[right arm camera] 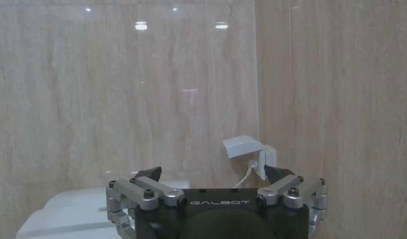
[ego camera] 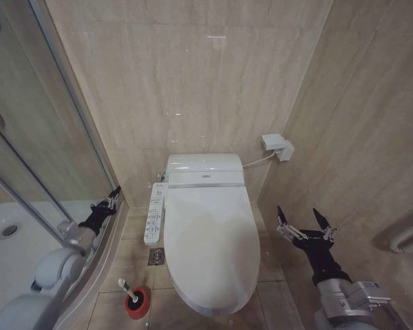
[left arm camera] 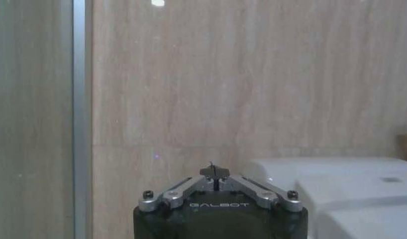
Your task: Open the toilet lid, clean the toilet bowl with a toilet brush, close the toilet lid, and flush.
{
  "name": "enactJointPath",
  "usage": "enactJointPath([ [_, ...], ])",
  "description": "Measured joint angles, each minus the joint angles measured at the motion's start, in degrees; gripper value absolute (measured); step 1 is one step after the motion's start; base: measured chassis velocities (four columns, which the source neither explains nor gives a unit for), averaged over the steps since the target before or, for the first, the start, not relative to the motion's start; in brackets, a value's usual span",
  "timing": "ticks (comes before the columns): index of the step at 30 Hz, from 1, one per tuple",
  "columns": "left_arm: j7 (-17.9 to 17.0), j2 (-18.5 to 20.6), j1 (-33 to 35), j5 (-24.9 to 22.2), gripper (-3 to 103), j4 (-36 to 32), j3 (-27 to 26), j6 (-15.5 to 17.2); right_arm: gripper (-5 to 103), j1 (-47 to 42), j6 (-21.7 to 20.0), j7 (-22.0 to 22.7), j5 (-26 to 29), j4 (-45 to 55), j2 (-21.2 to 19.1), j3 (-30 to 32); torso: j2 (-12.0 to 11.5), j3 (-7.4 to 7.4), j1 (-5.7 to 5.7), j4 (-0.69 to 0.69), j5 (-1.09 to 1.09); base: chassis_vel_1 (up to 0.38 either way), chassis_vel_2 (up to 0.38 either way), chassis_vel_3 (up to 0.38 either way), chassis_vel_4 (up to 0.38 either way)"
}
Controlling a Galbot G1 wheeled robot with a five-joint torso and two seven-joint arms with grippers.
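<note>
I am looking down on the toilet lid (ego camera: 212, 244), which is lying shut over the toilet bowl (ego camera: 193, 300), and only the last step, flushing, is not yet done; I cannot make out the yellow loop on its rim from here. I am holding both arms off to the sides, which is leaving the lid's top and front edge free to approach.

My right gripper (ego camera: 305, 221) is hovering just beside the toilet's right flank, above the floor tiles, with its fingers spread wide. The right wrist view agrees, the two finger bases standing well apart.

My left gripper (ego camera: 111, 199) is hanging near the glass shower door (ego camera: 27, 130), to the left of the toilet's control panel (ego camera: 154, 214). In the left wrist view its fingers are meeting at the tips, closed on nothing.

The toilet brush (ego camera: 129, 291) is standing in its red holder (ego camera: 138, 303) on the floor at the toilet's front left, handle tilted, near my left arm. I judge that placement favoured the left arm for scrubbing.
</note>
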Motion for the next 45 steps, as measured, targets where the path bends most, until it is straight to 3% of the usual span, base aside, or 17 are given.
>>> enactJointPath([
  [8,0.19,0.08,-1.53,-0.23,0,1.73,1.0,-0.39,100,0.0,0.0,0.02,0.0,0.0,0.0,0.0,0.0,-0.01,-0.02,0.07,0.01,0.0,0.0,0.0,0.0],
  [20,1.65,-1.0,-17.89,0.07,0,19.49,13.11,-4.82,100,0.0,0.0,0.0,0.0,0.0,0.0,0.0,0.0,0.0,-0.01,0.01,0.01,0.0,0.0,0.0,0.0],
  [28,1.93,-1.26,-19.32,0.12,0,21.18,14.4,-5.22,100,0.0,0.0,0.0,0.0,0.0,0.0,0.0,0.0,-0.01,-0.01,0.07,0.01,0.0,0.0,0.0,0.0],
  [35,4.15,-3.75,-28.61,0.11,0,30.97,22.81,-7.32,100,0.0,0.0,0.02,0.0,0.0,0.0,0.0,0.0,0.0,-0.01,0.01,0.01,0.0,0.0,0.0,0.0],
  [38,5.76,-5.59,-35.46,0.12,0,38.16,28.98,-8.86,100,0.0,0.0,0.0,0.0,0.0,0.0,0.0,0.0,0.0,0.0,0.01,0.01,0.0,0.0,0.0,0.0],
  [45,6.21,-6.08,-37.13,0.13,0,39.96,30.51,-9.28,100,0.0,0.0,0.0,0.0,0.0,0.0,0.0,0.0,0.0,-0.01,0.07,0.0,0.0,0.0,0.0,0.0],
])
